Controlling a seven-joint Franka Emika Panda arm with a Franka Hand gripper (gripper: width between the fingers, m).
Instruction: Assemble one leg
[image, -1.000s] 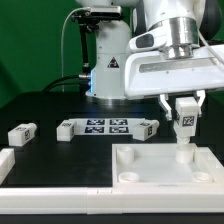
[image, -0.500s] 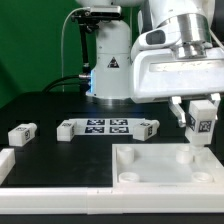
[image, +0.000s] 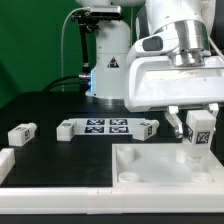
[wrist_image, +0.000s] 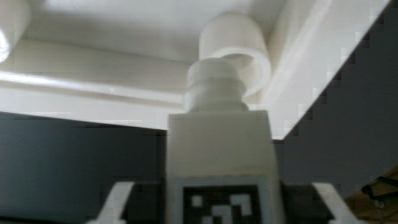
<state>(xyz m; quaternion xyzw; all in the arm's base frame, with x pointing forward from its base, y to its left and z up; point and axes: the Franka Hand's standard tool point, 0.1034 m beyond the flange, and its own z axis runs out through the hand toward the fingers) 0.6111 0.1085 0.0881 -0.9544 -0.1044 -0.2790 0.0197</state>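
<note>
Border strip (image: 5, 162) lies on the dark surface (image: 60, 160) at the exterior view's far left, well to the left of the white board (image: 150, 172). Behind the strip rests a spare leg (image: 20, 132), tag facing the camera, also well left of the board. Further toward the exterior view's right, behind the board's left half, lies the marker board (image: 105, 126), with a small tagged block (image: 66, 130) at its left end and another (image: 148, 128) at its right end. None of these parts has shifted over the last second. The white board itself fills the near right of the surface and has also kept its place. Above its far right corner hangs the gripper (image: 200, 125), its fingers (wrist_image: 125, 205) closed narrowly on the leg (image: 201, 128) from both sides, just by the tag. In the wrist view the leg's stepped tip points straight at the round corner socket (wrist_image: 237, 42); whether the tip already touches it cannot be told. A second ago the leg sat further toward the exterior view's left; half a second ago it had swung right and leaned. Now it still leans, with its lower end at the board's far right corner.
</note>
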